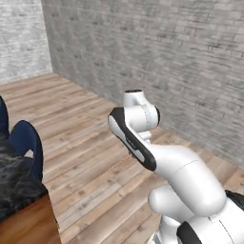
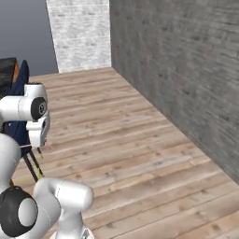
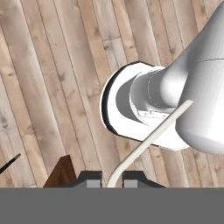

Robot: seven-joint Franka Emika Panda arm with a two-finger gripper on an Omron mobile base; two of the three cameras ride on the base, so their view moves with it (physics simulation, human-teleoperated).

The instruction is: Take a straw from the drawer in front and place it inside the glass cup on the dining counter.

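The grey brick wall (image 1: 157,52) and plank floor (image 2: 130,154) take up most of both base views. At nine o'clock in the left base view, a black marble worktop (image 1: 14,178) is cut off by the edge. In the hand view, the jaws (image 3: 112,180) are clamped on the straw (image 3: 153,135), which runs toward two o'clock; its lower end is hidden.

Rendered home interior — plank floor (image 1: 90,157), grey brick walls (image 1: 157,62).
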